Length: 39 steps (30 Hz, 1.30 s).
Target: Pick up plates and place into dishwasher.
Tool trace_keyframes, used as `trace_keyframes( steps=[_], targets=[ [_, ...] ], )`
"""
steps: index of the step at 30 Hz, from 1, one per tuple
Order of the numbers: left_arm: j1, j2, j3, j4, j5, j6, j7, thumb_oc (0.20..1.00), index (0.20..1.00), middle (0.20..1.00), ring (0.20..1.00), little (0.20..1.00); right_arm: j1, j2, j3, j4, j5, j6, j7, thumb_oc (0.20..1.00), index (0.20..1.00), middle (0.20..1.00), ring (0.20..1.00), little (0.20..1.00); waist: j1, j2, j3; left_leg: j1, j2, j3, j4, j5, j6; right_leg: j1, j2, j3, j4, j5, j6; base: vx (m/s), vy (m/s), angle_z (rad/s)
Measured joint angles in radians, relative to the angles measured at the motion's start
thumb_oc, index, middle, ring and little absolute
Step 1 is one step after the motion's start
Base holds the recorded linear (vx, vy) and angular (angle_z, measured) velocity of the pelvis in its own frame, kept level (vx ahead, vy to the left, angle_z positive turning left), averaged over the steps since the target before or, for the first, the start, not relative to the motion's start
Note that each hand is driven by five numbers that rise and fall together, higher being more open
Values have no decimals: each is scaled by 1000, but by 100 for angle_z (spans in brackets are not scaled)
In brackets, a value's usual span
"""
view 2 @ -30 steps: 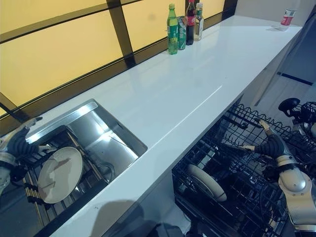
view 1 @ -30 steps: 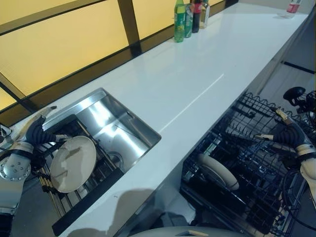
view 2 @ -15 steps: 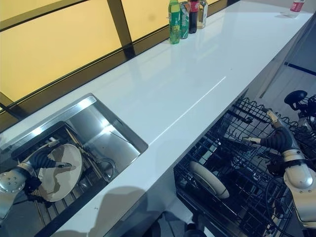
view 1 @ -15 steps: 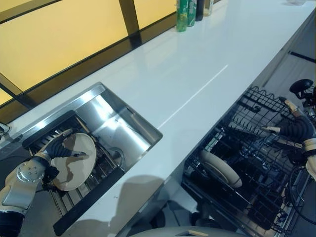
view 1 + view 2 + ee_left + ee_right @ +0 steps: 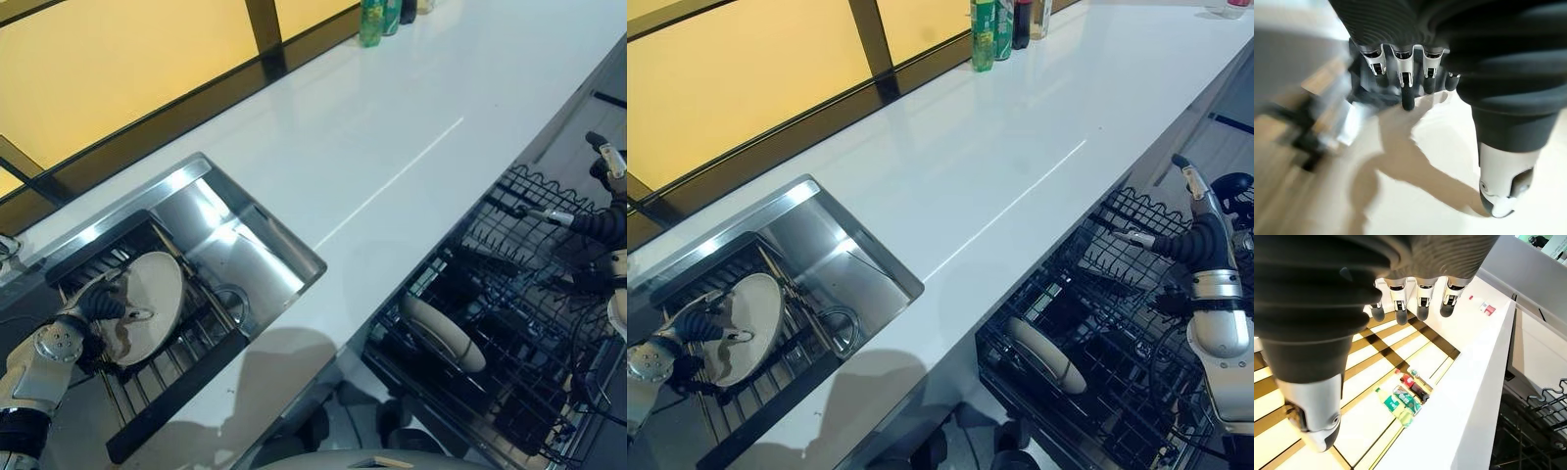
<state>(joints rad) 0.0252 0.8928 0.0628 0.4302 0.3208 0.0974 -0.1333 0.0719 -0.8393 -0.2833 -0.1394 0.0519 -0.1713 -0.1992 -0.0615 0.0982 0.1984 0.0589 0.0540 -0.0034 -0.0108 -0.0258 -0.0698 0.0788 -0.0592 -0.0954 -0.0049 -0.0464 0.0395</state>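
Left hand (image 5: 98,305) at the near edge of a cream plate (image 5: 149,302), fingers (image 5: 1407,98) curled over the rim onto the plate's face and the thumb (image 5: 1506,181) lying flat on that same face, apart from them; plate thus not gripped. Plate standing tilted on edge in the dark drying rack (image 5: 186,343) set inside the steel sink (image 5: 250,259), its broad face just past the fingertips and turned towards the worktop (image 5: 392,127). Sink basin and drain (image 5: 838,328) beyond the plate, on the far side from the fingers.

Right hand (image 5: 1200,240) raised above the pulled-out dishwasher rack (image 5: 1097,343), fingers (image 5: 1422,308) straight and spread, thumb (image 5: 1315,421) held well apart, nothing between them. Second plate (image 5: 1046,354), white, already standing on edge among the lower tines of the dishwasher rack, well below and to the sink side of the right fingertips, not touching them. Black wire tines directly beneath the right fingers bare.

White worktop running between sink and dishwasher rack. Group of bottles (image 5: 1004,24), green and dark, upright at the far end of the worktop against the amber window panels (image 5: 745,88), well apart from both hands.
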Motion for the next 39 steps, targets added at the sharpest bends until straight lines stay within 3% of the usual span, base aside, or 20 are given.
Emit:
trace_keyframes(
  steps=[3, 12, 23, 27, 33, 39],
  targets=[
    [-1, 0, 0, 3, 61, -3, 27, 1000, 1000, 1000, 1000, 1000, -1, -1, 0, 0, 1, 1, 0, 1000, 1000, 1000, 1000, 1000, 2, -6, 4, 0, -2, -1, 2, 1, 1, 3, -2, -5, 1, -1, 1, -1, -2, 4],
    [-4, 0, 0, 3, 61, 4, 37, 1000, 1000, 1000, 1000, 1000, 0, 0, 0, 0, 5, 4, 1, 1000, 1000, 1000, 1000, 1000, 0, -18, 16, -3, -4, -2, 2, 2, 2, 0, -6, -7, 2, -1, 2, 0, 0, 0],
    [-19, 1, -7, -1, -31, -8, -56, 1000, 1000, 1000, 1000, 1000, 0, 0, 1, 0, 5, 9, 15, 1000, 1000, 1000, 1000, 1000, -1, -18, 16, -1, -5, -1, 3, 2, 3, 1, -6, -6, 5, -1, 2, 0, 0, 0],
    [-19, 2, 1, -24, -42, -39, -50, 1000, 1000, 1000, 1000, 1000, 0, -1, 1, -3, 8, 19, 15, 1000, 1000, 1000, 1000, 1000, 6, -20, 17, -1, -4, -1, 3, 2, 3, 2, -6, -6, 5, -1, 2, -16, -16, 0],
    [-14, 13, 150, -154, -69, -51, 34, 1000, 1000, 1000, 1000, 1000, 2, 2, 0, -16, 10, 23, 20, 1000, 1000, 1000, 1000, 1000, 27, -35, 23, -1, -5, -4, 4, 4, 4, 5, -7, -10, 6, -1, 3, -56, -30, 2],
    [11, 25, 277, -324, -100, -68, 36, 1000, 1000, 1000, 1000, 1000, 18, 8, -31, -44, 10, 33, 24, 1000, 1000, 1000, 1000, 1000, 44, -38, 21, 0, -10, -22, 5, 6, 7, 14, -11, -25, 4, -4, 6, -46, -25, 8]
  ],
)
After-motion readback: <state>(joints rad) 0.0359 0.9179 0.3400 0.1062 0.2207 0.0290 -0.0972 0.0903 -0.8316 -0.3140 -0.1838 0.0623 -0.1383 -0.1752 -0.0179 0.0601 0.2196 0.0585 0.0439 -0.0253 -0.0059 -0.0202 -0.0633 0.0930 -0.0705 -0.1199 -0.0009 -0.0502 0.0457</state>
